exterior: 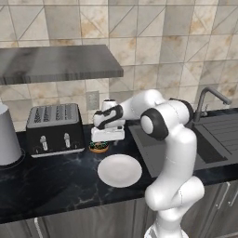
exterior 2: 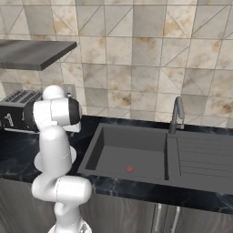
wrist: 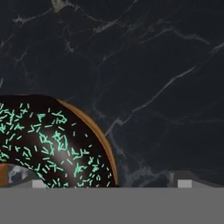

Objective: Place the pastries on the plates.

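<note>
A chocolate-glazed donut (exterior: 98, 148) with teal sprinkles, one of the pastries, lies on the black counter just to the right of the toaster. My gripper (exterior: 103, 142) hangs right over it, pointing down, jaws wide open and holding nothing. In the hand view the donut (wrist: 52, 144) fills the lower left, close below the gripper (wrist: 112, 183). Its right half lies between the fingertips (wrist: 184, 183) and the rest runs out past the left one. One of the plates, plain white (exterior: 119, 170), rests on the counter nearer the front edge, a little right of the donut.
A black and silver toaster (exterior: 55, 128) stands left of the donut, with a grey kettle (exterior: 8, 135) further left. The dark sink (exterior 2: 132, 154) and its tap (exterior 2: 176, 113) lie to the right. A shelf (exterior: 56, 62) hangs above the counter.
</note>
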